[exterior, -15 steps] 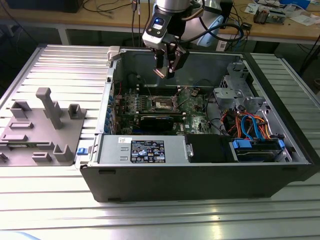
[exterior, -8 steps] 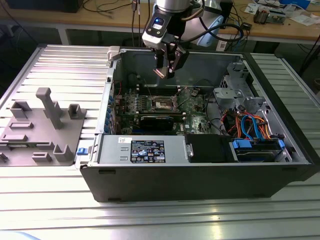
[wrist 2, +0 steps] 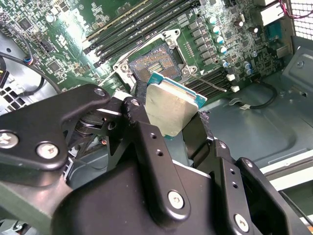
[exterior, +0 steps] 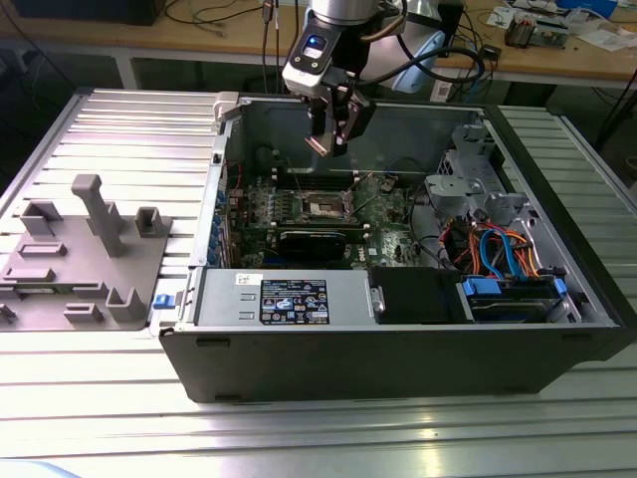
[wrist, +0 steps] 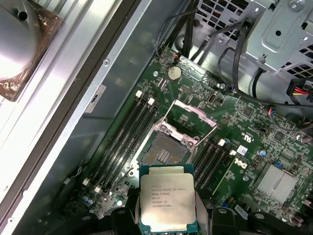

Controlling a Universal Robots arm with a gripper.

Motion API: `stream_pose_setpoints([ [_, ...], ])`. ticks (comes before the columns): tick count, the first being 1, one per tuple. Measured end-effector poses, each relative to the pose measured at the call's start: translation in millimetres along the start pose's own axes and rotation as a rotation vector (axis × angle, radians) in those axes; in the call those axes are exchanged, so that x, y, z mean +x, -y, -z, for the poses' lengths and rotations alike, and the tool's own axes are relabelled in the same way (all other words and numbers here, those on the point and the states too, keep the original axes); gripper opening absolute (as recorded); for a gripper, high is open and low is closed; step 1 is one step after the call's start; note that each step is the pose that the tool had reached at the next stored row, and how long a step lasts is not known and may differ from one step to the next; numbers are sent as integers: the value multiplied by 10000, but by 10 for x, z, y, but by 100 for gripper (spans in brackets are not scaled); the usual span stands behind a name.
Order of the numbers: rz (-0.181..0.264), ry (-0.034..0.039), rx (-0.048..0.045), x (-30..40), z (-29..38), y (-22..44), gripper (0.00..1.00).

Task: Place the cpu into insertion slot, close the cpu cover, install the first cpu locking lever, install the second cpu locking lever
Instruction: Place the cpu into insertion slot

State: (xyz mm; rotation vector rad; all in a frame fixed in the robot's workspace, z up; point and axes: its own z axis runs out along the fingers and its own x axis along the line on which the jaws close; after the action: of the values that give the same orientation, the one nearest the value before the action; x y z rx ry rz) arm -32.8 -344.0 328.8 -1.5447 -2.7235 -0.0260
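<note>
My gripper hangs above the open computer case, over the green motherboard. It is shut on the cpu, whose silver top face shows between the black fingers in both wrist views. The cpu is held well clear of the board. The insertion slot lies uncovered below it, with its dark centre and gold-grey contacts exposed; it also shows as the insertion slot and the insertion slot. The cpu cover stands swung open at the socket's far side. A thin locking lever sticks out beside the socket.
Long black memory slots flank the socket. A long black card lies in front of it. The case holds a grey power supply box and a drive cage with blue and orange cables. A grey fixture plate lies at the exterior view's left.
</note>
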Motion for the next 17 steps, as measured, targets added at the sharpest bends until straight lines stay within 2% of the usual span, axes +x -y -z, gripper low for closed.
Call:
stream_pose_setpoints([
  [17,-247,2,-4,0,0,0,54],
])
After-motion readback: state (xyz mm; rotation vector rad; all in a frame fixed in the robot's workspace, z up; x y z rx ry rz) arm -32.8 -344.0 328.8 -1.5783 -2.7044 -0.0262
